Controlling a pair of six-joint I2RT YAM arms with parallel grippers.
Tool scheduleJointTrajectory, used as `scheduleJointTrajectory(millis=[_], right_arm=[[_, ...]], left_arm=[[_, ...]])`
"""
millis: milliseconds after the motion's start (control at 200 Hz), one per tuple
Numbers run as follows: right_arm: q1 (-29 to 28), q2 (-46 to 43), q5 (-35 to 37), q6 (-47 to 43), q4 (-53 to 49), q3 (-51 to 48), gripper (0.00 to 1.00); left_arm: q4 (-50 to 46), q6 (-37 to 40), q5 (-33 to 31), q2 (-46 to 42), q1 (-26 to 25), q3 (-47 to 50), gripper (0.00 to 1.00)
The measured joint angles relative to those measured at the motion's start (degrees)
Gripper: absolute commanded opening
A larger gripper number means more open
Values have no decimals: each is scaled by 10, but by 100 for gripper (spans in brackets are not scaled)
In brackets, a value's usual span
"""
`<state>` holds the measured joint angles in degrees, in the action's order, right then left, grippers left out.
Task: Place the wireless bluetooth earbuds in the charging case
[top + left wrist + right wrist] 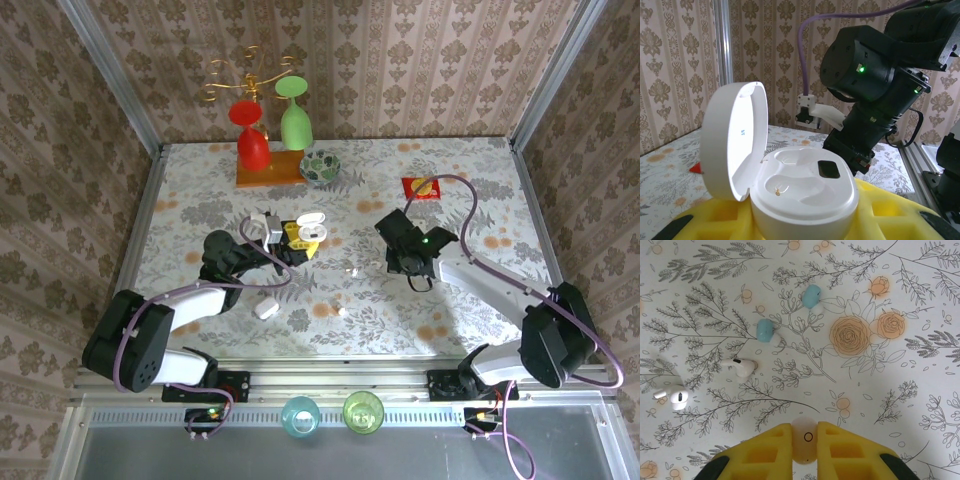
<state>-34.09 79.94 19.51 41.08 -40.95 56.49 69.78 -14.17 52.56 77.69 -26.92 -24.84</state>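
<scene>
right pincer (805,432) clamped on a whitish earbud (803,450) over the surface (900,400); the open charging case (810,195), clamped in the left pincer (290,240), lies off to its left, empty wells facing up.

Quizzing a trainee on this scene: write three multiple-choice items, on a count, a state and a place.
1. How many light-blue earbuds lie on the table? A one; B two; C four.
2. The right gripper is: A open; B shut on a whitish earbud; C shut on a blue one.
3. The open charging case is: A on the table; B in the right gripper; C in the left gripper.
B: two lie among the printed flowers. B: its yellow fingers pinch it. C: that gripper's pads flank it.
</scene>
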Motion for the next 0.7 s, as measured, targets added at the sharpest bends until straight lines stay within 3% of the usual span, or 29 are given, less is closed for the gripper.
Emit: scheduleJointTrajectory(millis=[700], right_arm=[[-1, 42, 1, 25, -13, 19, 16]], left_arm=[[2, 0, 2, 9, 0, 0, 25]])
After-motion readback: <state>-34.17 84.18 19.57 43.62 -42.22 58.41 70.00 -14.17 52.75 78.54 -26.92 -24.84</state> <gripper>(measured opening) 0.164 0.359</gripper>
